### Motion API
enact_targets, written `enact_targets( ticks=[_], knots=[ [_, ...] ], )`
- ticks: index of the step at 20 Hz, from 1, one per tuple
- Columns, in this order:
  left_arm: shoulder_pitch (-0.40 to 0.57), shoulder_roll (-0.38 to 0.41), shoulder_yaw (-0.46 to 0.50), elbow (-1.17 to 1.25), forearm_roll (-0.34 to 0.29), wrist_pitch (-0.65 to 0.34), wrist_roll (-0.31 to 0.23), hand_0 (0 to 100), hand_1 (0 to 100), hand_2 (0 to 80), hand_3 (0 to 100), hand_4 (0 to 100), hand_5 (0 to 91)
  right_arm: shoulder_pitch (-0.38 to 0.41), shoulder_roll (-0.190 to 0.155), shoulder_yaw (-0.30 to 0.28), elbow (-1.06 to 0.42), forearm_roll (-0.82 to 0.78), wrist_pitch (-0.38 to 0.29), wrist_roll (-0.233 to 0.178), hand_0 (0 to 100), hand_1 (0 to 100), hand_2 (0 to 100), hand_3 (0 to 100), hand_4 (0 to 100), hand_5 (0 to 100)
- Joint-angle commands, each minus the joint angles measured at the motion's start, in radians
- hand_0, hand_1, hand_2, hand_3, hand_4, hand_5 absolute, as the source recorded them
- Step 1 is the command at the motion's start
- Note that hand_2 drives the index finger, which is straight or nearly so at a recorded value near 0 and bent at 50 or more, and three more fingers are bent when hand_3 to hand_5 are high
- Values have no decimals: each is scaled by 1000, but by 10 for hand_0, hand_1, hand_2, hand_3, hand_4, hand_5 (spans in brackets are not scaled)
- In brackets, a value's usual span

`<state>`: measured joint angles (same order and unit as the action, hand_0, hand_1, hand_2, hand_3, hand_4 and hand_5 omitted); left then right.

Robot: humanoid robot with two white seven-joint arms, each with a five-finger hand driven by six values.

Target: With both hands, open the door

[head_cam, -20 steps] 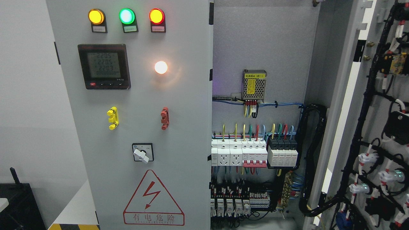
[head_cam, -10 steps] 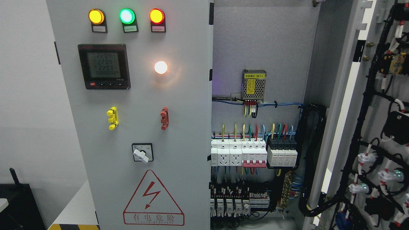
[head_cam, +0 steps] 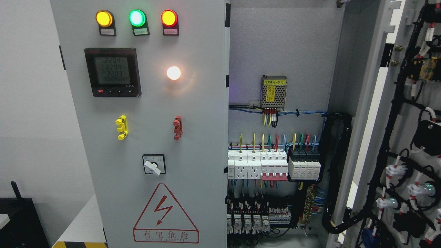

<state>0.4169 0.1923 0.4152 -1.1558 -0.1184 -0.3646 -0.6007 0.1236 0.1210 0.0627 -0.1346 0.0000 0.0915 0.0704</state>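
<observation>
Grey metal fills the view and neither hand shows, so I cannot tell how the fingers stand. The right grey steel cabinet door (head_cam: 406,137) hangs swung wide, baring the wired breakers (head_cam: 272,165); the left grey panel door with lamps and meter (head_cam: 193,137) sits shut, likely next.

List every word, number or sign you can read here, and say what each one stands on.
"2204", "2204", "2203": three rows on the digital meter; its bottom row is too small to read.
"有电危险" with a red lightning bolt: warning triangle on the closed left door.
"电源模块 (B1)": yellow label on the power supply module.
Labels under the three indicator lamps: too small to read.
Marks around the rotary switch: unreadable.
</observation>
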Motion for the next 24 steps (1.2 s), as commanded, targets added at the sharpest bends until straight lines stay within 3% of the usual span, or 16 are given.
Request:
enact_targets(
  ticks=[1, 3, 5, 6, 9, 11, 14, 17, 22, 24],
  knots=[
    [23, -135, 91, 352, -122, -34, 29, 120, 389, 0, 0, 0, 0, 17, -1, 2, -45, -12, 1, 0, 120, 389, 0, 0, 0, 0],
    [14, -134, 42, 422, -139, -30, 35, 120, 389, 0, 0, 0, 0, 24, -1, 2, -59, -11, -1, 2, 120, 389, 0, 0, 0, 0],
    [-10, -108, -28, 535, -138, -20, 87, 120, 389, 0, 0, 0, 0, 25, -1, 2, -69, -11, -1, 0, 120, 389, 0, 0, 0, 0],
    [-70, -88, -77, 642, -138, -22, 135, 120, 389, 0, 0, 0, 0, 30, -1, 2, -79, -11, -1, 0, 120, 389, 0, 0, 0, 0],
    [-237, -63, -150, 966, -138, -28, 202, 120, 389, 0, 0, 0, 0, 63, -3, 6, -176, -11, -1, 0, 120, 389, 0, 0, 0, 0],
    [-285, -73, -176, 1070, -138, -27, 220, 120, 389, 0, 0, 0, 0, 103, -7, 8, -305, -11, -1, 0, 120, 389, 0, 0, 0, 0],
    [-306, -109, -213, 1119, -139, -17, 301, 120, 389, 0, 0, 0, 0, 198, -18, 9, -642, -8, 2, -3, 120, 389, 0, 0, 0, 0],
    [-308, -145, -254, 1156, -139, -2, 363, 120, 389, 0, 0, 0, 0, 286, -38, 14, -883, -6, 4, -3, 120, 389, 0, 0, 0, 0],
    [-331, -198, -288, 1205, -139, 139, 413, 120, 389, 0, 0, 0, 0, 407, -44, 54, -1106, -8, 1, -3, 120, 389, 0, 0, 0, 0],
    [-336, -204, -288, 1206, -139, 157, 447, 120, 389, 0, 0, 0, 0, 468, -63, 63, -1193, -9, -12, -3, 120, 389, 0, 0, 0, 0]
  ],
)
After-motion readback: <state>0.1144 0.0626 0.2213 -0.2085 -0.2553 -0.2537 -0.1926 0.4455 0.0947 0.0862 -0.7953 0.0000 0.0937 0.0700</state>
